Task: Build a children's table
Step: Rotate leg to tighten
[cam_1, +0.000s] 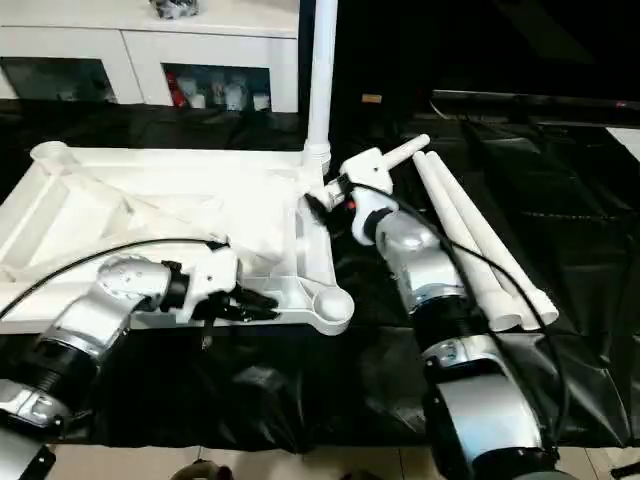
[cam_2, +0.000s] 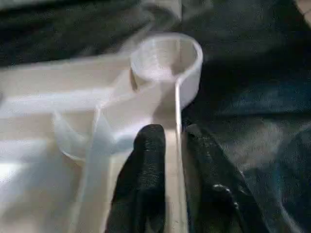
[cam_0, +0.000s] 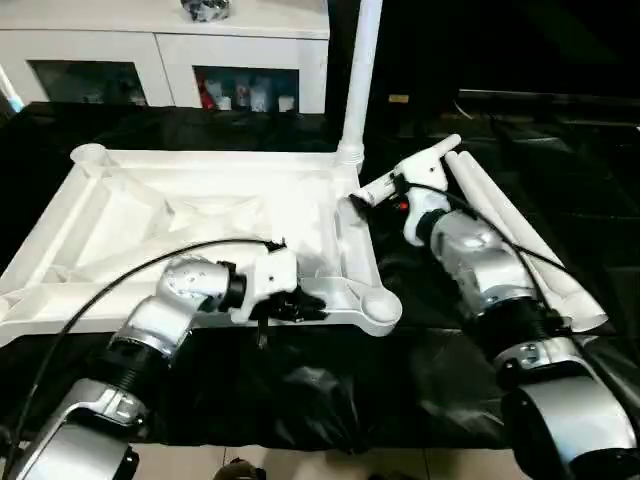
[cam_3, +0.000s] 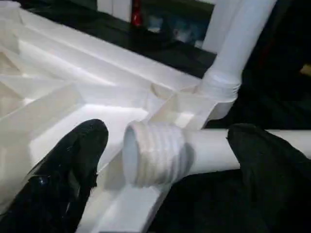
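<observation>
The left claw [cam_0: 300, 303] grips the near rim of the top [cam_0: 200, 215], one black finger [cam_2: 141, 189] inside the thin wall and the other outside it, nearly shut on the plastic. The right claw [cam_3: 165, 160] stands wide open, its fingers on either side of a leg [cam_0: 420, 165] that lies across it, not pressing on it.

The top is white plastic, lying underside up on the black-draped surface [cam_0: 420, 380], with diagonal ribs and a round socket at each corner. One leg [cam_0: 360, 70] stands upright in the far corner socket, at about 12 o'clock from the right claw. Two more legs [cam_0: 520, 240] lie side by side on the surface, running toward 4 o'clock from that claw.

The left wrist view brings out the thread inside the near socket [cam_2: 165, 60], at 12 o'clock from the fingers. The right wrist view shows the threaded end [cam_3: 155, 153] of the loose leg just over the rim. The head views add the cabinet [cam_0: 160, 60] behind.
</observation>
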